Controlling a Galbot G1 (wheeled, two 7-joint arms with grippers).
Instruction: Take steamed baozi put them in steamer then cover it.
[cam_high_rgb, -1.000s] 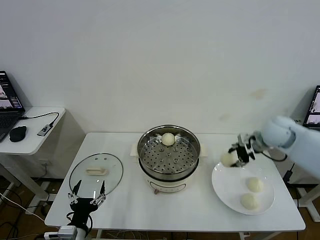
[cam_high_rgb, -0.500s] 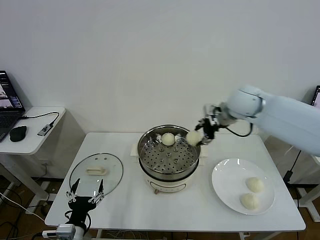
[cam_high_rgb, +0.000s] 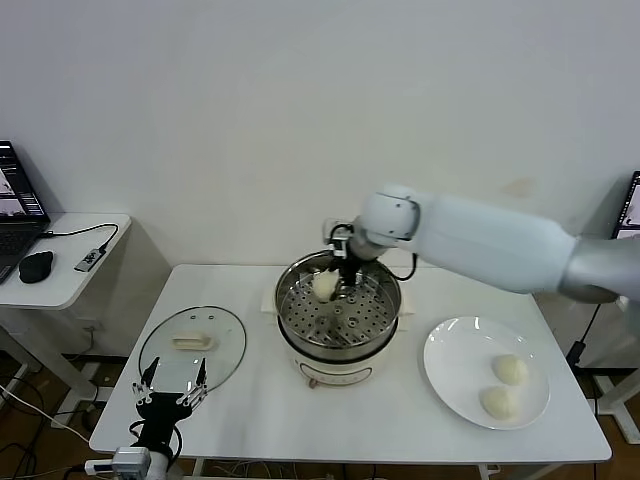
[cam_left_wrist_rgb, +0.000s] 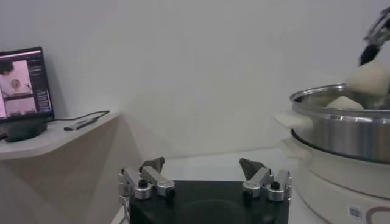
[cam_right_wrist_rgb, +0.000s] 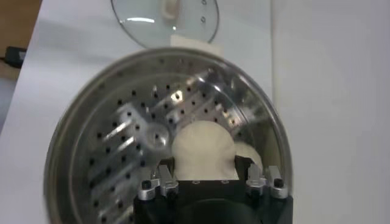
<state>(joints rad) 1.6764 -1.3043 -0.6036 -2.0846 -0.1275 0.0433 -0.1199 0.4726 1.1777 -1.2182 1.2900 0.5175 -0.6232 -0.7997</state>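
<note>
Item: bun (cam_right_wrist_rgb: 203, 150), pinched at its sides in my right gripper (cam_high_rgb: 338, 283) above the steamer (cam_high_rgb: 338, 312) tray beside another bun; likely soft, light, easily dented, so grip gently; left gripper (cam_high_rgb: 170, 388) idle, spread, beside the lid (cam_high_rgb: 192, 345).

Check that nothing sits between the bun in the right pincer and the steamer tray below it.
Nothing visible blocks it. The right pincer holds a baozi over the steamer, and the perforated tray under it is bare. The one bun already inside lies just beside the held one, toward the rim, not under it.
</note>
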